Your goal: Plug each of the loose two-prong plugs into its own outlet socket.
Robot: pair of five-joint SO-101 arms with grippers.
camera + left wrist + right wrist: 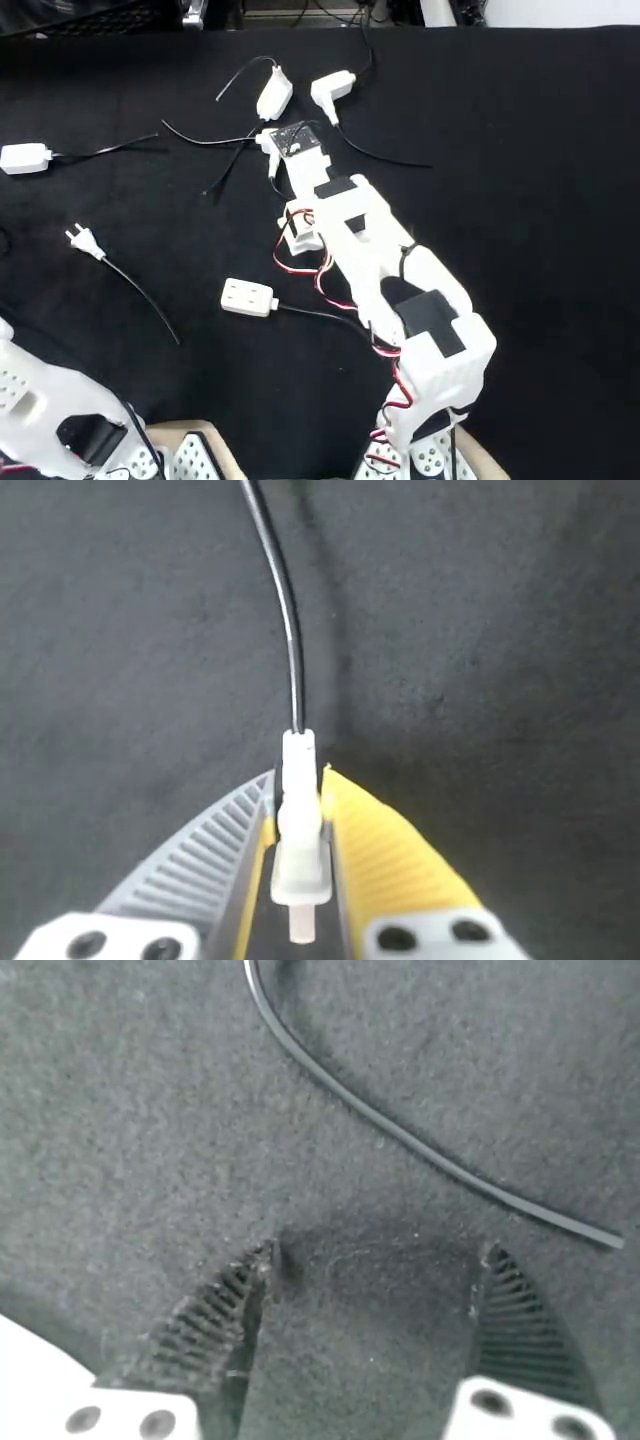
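**One plug gripped, no socket yet met**

The left claw [298,785] is closed tight on a white held plug [298,830], which is pinched between the two fingers. Its black cable [290,630] runs away over the dark cloth of the desk [520,150]. A short stub, taken to be a prong, shows at the plug's wrist end, so the prongs are judged to point back into the claw. The right claw [375,1255] is spread wide and holds nothing. It hangs close over the cloth, with a thin cable [400,1135] lying just beyond its fingertips.

The step in hand is judged to be the carrying of a gripped plug, with insertion not yet begun. For the next move a free socket must be chosen and the prongs lined up with its slots. The plug may first have to be turned or regripped.

In the high view four white pieces on cables are counted, only the near-middle one plainly showing socket holes:
- one at the left edge [25,157]
- one toward the near middle [248,297]
- two near the far edge [275,95] [333,88]

One loose plug [85,238] lies toward the left edge. A small white piece [268,143] beside the stretched right arm [380,260] cannot be identified.
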